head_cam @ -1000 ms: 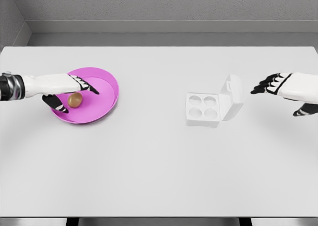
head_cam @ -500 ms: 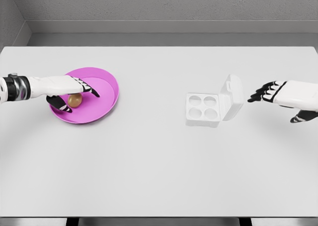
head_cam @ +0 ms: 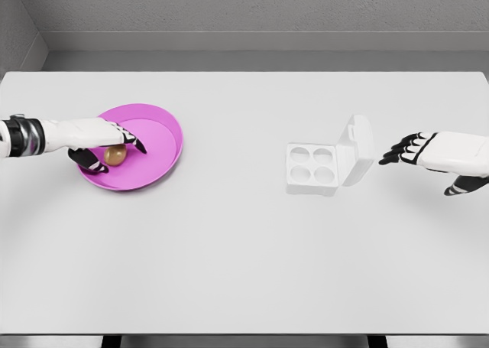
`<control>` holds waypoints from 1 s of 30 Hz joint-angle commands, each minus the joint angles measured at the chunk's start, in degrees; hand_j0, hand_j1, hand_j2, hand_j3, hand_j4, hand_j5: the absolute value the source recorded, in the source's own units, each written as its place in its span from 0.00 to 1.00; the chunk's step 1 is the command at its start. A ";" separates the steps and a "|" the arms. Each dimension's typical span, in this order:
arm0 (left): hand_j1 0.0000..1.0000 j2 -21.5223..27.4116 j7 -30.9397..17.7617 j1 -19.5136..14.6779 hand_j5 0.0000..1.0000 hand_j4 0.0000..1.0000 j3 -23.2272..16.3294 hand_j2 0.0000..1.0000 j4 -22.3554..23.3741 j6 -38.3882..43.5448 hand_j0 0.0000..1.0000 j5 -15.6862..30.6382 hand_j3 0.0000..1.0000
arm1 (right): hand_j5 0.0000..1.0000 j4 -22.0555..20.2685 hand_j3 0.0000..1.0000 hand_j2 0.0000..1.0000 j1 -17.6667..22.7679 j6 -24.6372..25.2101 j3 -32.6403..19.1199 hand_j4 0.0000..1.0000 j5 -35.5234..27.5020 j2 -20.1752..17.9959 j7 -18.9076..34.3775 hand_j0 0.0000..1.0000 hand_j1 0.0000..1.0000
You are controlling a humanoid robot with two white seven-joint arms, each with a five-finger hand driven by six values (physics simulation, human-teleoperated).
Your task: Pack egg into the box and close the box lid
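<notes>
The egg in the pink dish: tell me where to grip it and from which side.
Pinch the egg across its rounded middle, coming down from above. The raised rim of the pink dish likely hampers a low sideways approach. The left hand already hovers over it, thumb and fingers either side. Contact cannot be told.

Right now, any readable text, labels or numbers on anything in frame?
None. The egg, pink plate, white box with its open lid, table, left hand and right hand all show plain, unmarked surfaces.
</notes>
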 commanded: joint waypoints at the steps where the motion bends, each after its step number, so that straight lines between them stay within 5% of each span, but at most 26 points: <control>1: 0.76 -0.09 -0.01 0.00 0.76 0.76 0.05 0.76 0.02 0.14 0.76 0.10 0.76 | 1.00 0.01 1.00 1.00 0.00 0.15 0.04 1.00 -0.28 0.02 -0.02 1.00 1.00; 19: 0.45 -0.44 -0.29 0.09 0.45 0.45 -0.13 0.45 -0.16 0.14 0.45 0.10 0.45 | 1.00 0.10 1.00 1.00 -0.26 0.15 0.04 1.00 -0.28 0.37 -0.02 1.00 1.00; 30: 0.42 -3.51 -0.29 -2.02 0.42 0.42 -0.13 0.42 -3.14 0.14 0.42 0.63 0.42 | 1.00 0.10 1.00 1.00 -0.53 0.15 0.04 1.00 -0.28 0.45 -0.02 1.00 1.00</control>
